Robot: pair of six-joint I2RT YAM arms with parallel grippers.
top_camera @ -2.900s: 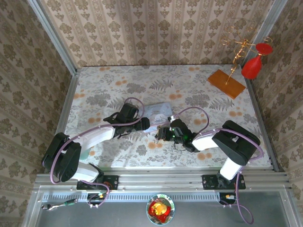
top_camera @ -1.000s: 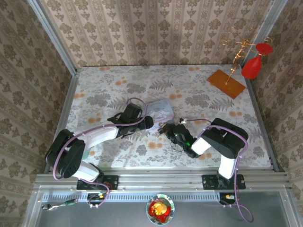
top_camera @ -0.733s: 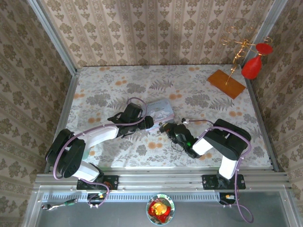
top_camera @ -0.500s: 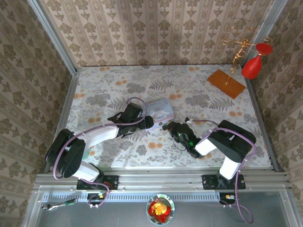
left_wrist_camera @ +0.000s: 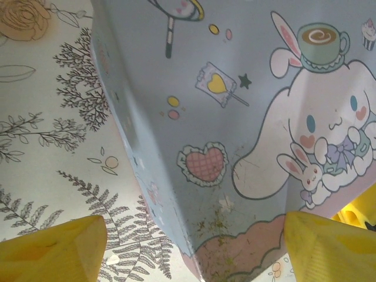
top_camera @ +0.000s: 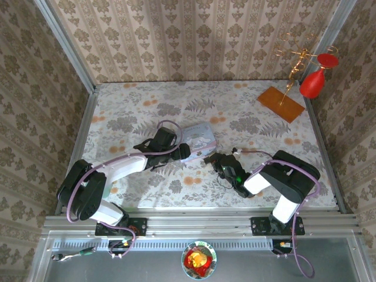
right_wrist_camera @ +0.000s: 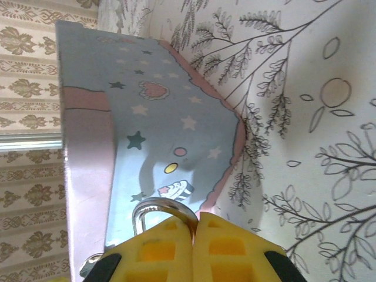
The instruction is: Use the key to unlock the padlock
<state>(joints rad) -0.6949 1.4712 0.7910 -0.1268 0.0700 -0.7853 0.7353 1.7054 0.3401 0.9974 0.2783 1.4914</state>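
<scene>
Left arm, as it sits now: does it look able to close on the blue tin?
Probably yes: the left gripper is open, its fingers standing either side of the blue tin, with nothing else between them.

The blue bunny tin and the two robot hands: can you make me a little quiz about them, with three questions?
1. True or false: the left gripper has its yellow fingers pressed tight together.
2. What is drawn on the pale blue tin?
A. a white bunny with a teacup on its head
B. a red racing car
C. a green frog
3. In the right wrist view, what shiny thing pokes out at the tips of the right gripper?

Key
1. False: the fingers stand wide apart, with the tin's corner between them.
2. A
3. A thin metal loop; the gripper itself is shut.
</scene>
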